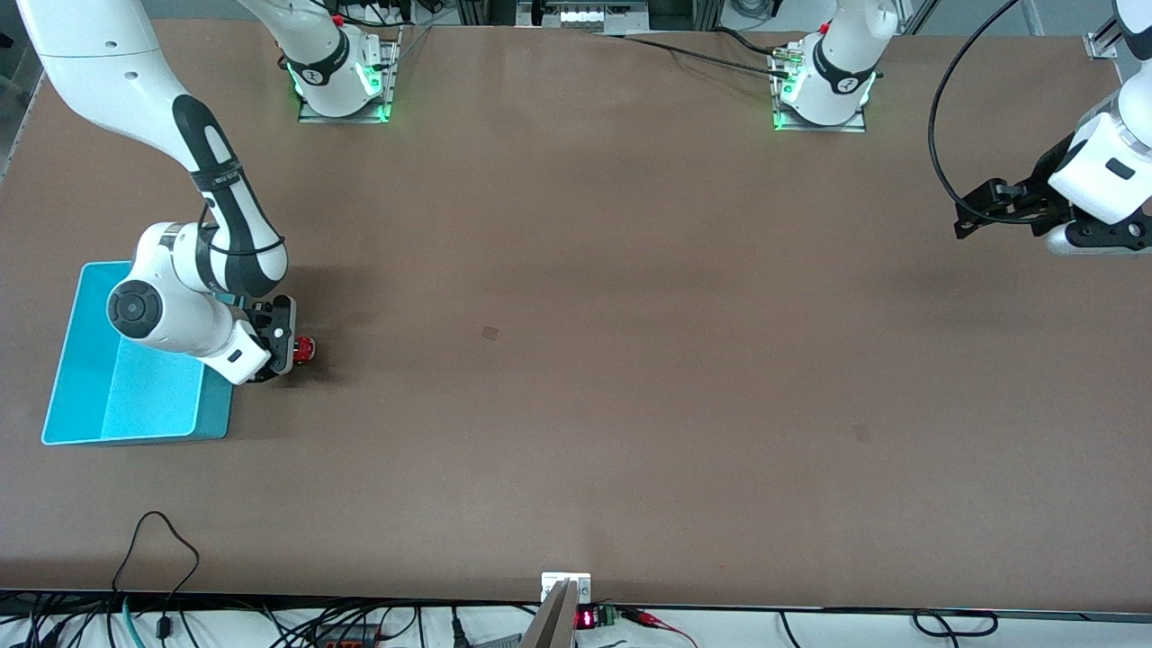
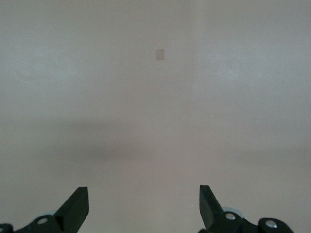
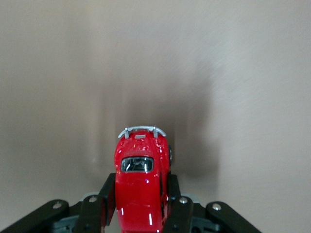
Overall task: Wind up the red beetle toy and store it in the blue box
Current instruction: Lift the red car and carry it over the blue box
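The red beetle toy (image 1: pixel 304 348) is a tiny glossy red car with a silvery bumper, low at the table beside the blue box (image 1: pixel 85 378). My right gripper (image 1: pixel 290 351) is shut on it, a finger on each side of the body. In the right wrist view the red beetle toy (image 3: pixel 141 179) points away from the wrist between the fingers (image 3: pixel 108 194). The blue box is a turquoise bin at the right arm's end of the table, partly hidden by the right arm. My left gripper (image 1: pixel 970 216) is open and empty, held up over the left arm's end of the table, waiting.
The brown table (image 1: pixel 576 360) stretches between the arms. A small dark mark (image 1: pixel 490 333) lies near its middle. Cables and a small device (image 1: pixel 567 612) sit along the edge nearest the front camera. The left wrist view shows only bare table (image 2: pixel 155 121).
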Robot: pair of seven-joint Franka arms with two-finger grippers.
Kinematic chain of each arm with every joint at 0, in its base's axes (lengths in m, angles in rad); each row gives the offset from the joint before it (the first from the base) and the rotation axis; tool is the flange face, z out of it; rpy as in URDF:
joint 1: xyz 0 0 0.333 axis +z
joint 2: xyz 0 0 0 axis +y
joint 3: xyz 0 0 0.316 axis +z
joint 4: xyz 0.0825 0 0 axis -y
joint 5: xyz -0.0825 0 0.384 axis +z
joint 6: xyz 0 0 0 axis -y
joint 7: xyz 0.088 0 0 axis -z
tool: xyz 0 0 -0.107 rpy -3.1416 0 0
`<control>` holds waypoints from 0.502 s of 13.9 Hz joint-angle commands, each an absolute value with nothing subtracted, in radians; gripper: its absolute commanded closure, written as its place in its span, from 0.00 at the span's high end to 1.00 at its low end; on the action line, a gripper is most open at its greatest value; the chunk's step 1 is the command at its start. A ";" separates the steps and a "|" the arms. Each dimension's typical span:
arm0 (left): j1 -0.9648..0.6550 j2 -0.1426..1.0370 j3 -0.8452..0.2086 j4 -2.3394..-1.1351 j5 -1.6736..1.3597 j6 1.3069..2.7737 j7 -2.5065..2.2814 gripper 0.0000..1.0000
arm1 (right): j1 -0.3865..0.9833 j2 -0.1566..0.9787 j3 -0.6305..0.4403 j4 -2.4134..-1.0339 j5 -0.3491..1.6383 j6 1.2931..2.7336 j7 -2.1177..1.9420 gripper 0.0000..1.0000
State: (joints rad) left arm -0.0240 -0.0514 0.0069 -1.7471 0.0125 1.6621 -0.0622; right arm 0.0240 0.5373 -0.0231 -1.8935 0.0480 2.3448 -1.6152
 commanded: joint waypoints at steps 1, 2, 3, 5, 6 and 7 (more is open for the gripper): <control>-0.017 -0.057 0.003 -1.749 -0.009 1.671 -0.041 1.00 | 0.061 0.459 -0.031 -1.882 0.142 2.335 -1.579 0.23; -0.018 -0.057 0.003 -1.743 -0.006 1.667 -0.041 1.00 | 0.061 0.445 -0.040 -1.875 0.155 2.335 -1.524 0.23; -0.018 -0.052 0.002 -1.721 -0.005 1.663 -0.041 1.00 | 0.061 0.434 -0.043 -1.856 0.156 2.335 -1.459 0.23; -0.018 -0.041 0.000 -1.712 -0.005 1.661 -0.040 1.00 | 0.060 0.423 -0.044 -1.815 0.156 2.338 -1.296 0.23; -0.018 -0.041 0.000 -1.712 -0.005 1.661 -0.040 1.00 | 0.055 0.417 -0.049 -1.793 0.156 2.338 -1.194 0.22; -0.018 -0.041 0.000 -1.712 -0.005 1.661 -0.041 1.00 | 0.055 0.410 -0.061 -1.792 0.156 2.338 -1.099 0.21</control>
State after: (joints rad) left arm -0.0244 -0.0513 0.0036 -1.7342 0.0115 1.6655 -0.0622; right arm 0.0560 0.4218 -0.0450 -1.8131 0.1443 2.3445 -1.2469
